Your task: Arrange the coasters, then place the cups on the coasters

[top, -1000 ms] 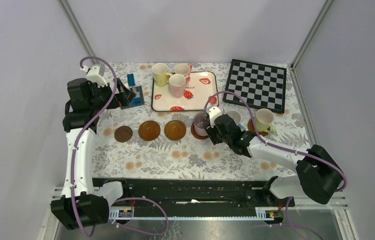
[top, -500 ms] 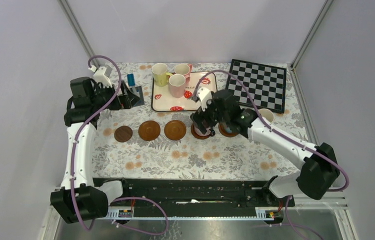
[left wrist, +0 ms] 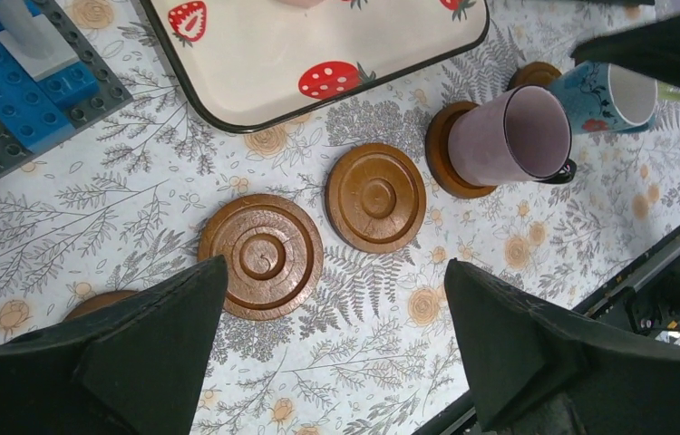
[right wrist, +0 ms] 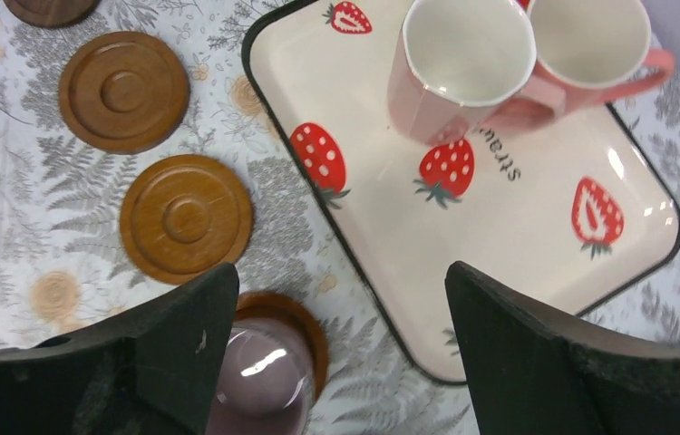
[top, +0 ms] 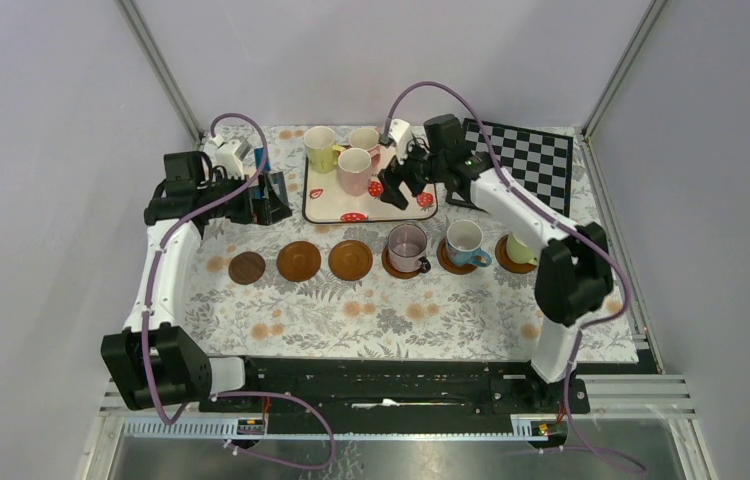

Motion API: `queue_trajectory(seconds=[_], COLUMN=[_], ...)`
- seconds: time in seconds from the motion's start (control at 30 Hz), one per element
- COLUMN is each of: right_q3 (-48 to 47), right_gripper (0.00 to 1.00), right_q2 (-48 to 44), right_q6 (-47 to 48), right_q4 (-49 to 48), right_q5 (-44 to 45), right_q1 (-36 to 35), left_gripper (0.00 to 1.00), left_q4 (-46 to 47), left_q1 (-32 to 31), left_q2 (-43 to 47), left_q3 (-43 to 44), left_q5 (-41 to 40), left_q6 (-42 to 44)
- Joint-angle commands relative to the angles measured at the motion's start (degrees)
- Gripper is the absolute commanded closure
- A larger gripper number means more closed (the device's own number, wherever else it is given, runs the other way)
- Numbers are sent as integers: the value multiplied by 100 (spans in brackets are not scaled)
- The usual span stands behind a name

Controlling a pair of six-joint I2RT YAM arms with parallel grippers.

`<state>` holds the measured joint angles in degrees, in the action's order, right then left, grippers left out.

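Note:
Three bare coasters lie in a row: a small dark one (top: 247,267) and two larger ones (top: 298,261) (top: 350,259). To their right, a mauve cup (top: 407,247), a blue cup (top: 465,243) and a green cup (top: 519,250) each stand on a coaster; my right arm partly hides the green one. A yellow-green cup (top: 320,148), a pink cup (right wrist: 590,45) and a pale pink cup (right wrist: 459,68) stand on the strawberry tray (top: 406,208). My right gripper (top: 394,192) hangs open and empty over the tray's right side. My left gripper (left wrist: 336,344) is open and empty above the bare coasters (left wrist: 261,256).
A black-and-white chessboard (top: 516,170) lies at the back right. A grey plate with blue building bricks (left wrist: 10,82) sits left of the tray, under my left wrist. The flowered cloth (top: 401,320) covers the table to the black rail at the near edge.
My right gripper let go of the mauve cup on its coaster, opened and swung back over the tray. My left arm shifted a little to the right.

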<state>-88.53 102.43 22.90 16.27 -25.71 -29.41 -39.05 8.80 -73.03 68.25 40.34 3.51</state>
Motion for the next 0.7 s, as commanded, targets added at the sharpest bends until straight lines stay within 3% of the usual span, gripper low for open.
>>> queue_trajectory(seconds=[0.0,0.23,0.67], right_q3=[-805,-1653,-2670], right_gripper=[10,8,5], right_q2=[700,1820,3161], right_q6=[846,1878,2132], right_q4=[-101,-223,-786], right_q5=[-793,-1358,-2131], right_q1=[214,606,961], left_gripper=[1,1,1], left_q4=[200,199,266], left_q1=[-181,-257,-256], left_q2=[-100,-254,-242], left_q3=[242,184,151], left_q5=[-3,135,330], left_q6=[336,361,151])
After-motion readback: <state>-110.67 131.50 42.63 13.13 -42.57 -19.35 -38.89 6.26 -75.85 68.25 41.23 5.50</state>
